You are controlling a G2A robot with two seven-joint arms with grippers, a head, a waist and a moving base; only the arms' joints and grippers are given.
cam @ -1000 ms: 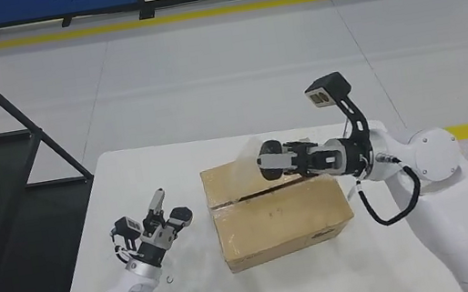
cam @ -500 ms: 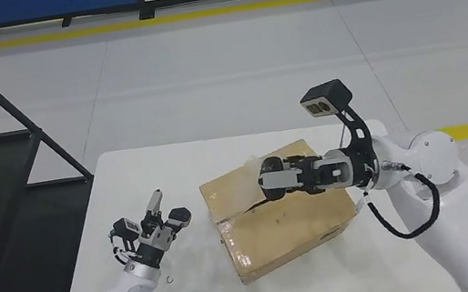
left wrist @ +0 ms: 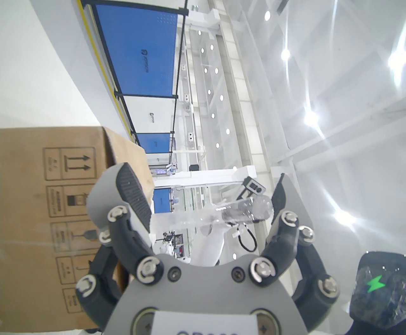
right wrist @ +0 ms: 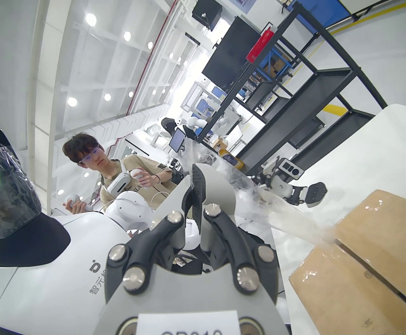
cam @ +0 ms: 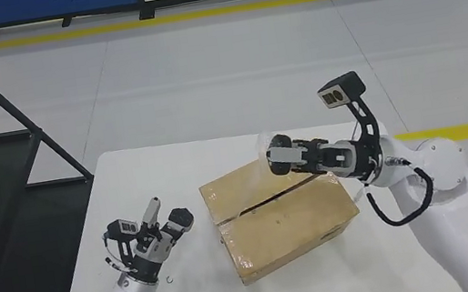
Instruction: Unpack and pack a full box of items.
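A brown cardboard box (cam: 282, 217) lies skewed on the white table (cam: 151, 173), its top seam closed. My right gripper (cam: 274, 156) hovers over the box's far edge, shut on a strip of clear tape (right wrist: 285, 215) that stretches down to the seam of the box (right wrist: 355, 269). In the right wrist view the right gripper (right wrist: 195, 177) has its fingers pressed together on the crumpled tape end. My left gripper (cam: 164, 214) stands left of the box, pointing upward, open and holding nothing. The left gripper (left wrist: 203, 187) has the box (left wrist: 47, 206) beside it, with the tape (left wrist: 241, 209) far behind.
A black metal rack (cam: 0, 183) stands off the table's left side. Bare table surface lies between the left gripper and the box, and in front of the box.
The box has turned and slid slightly toward the front. The right gripper dipped left, then rose back to the right with the tape. The left gripper shifted slightly.
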